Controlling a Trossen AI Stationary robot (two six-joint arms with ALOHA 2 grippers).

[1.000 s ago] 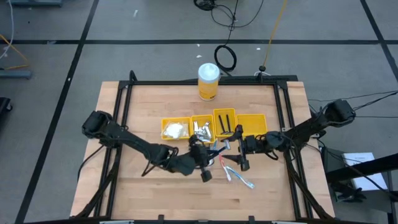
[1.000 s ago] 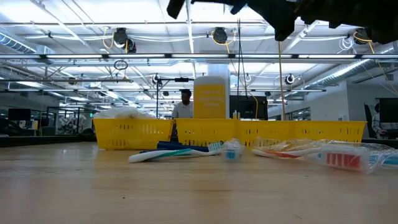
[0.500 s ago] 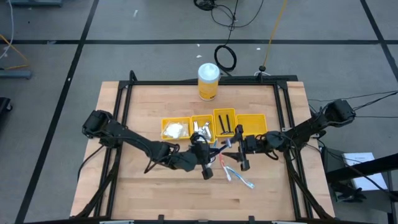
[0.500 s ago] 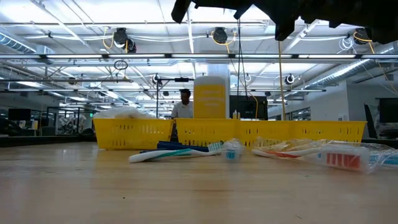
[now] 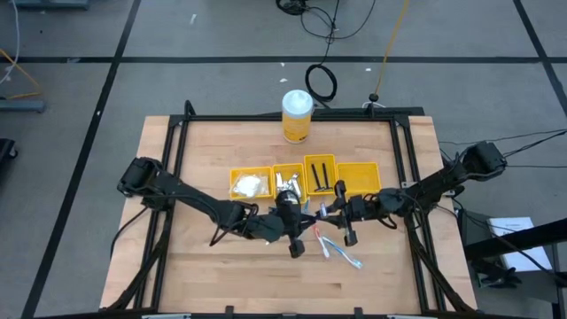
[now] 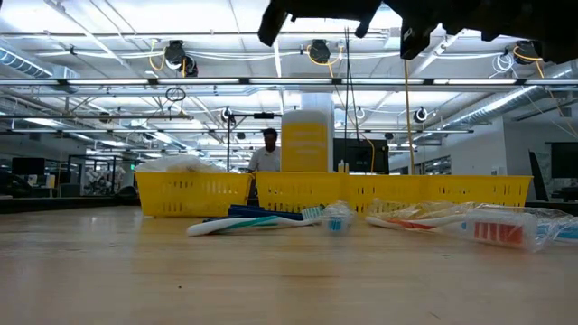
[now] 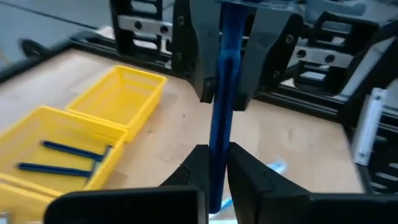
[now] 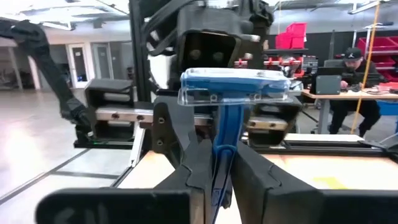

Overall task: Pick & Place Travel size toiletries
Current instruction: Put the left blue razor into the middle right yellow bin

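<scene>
A dark blue razor (image 7: 221,112) with a clear-capped head (image 8: 235,86) hangs above the table's middle, between my two grippers. My left gripper (image 5: 299,218) comes from the table's left and is shut on it. My right gripper (image 5: 330,213) comes from the right and is shut on it too. Toothbrushes (image 5: 339,252) lie flat on the wood just in front of the grippers, and they also show in the low view (image 6: 262,221). A row of yellow bins (image 5: 306,180) stands just beyond; one bin holds razors (image 7: 65,158). My left gripper pinches the razor's handle (image 7: 217,158) between its two fingers (image 7: 191,171), which lie across it. It reaches in roughly level from the table's left. The razor is clear of the table. My right gripper pinches the same handle (image 8: 219,155) between its two fingers (image 8: 252,171), below the capped head. It reaches in roughly level from the table's right, facing the left gripper. Seen from the left wrist, its fingers (image 7: 264,62) clamp the handle farther along.
A tall yellow canister with a white lid (image 5: 297,116) stands at the table's far edge. The bins hold white packets (image 5: 251,185), silvery sachets (image 5: 287,183) and razors (image 5: 320,175). A black frame rims the table (image 5: 292,118). People show in the room behind (image 6: 267,152).
My left gripper has held the razor almost still, close to my right gripper, which has stayed nearly in place. The toothbrushes on the table have not moved.
</scene>
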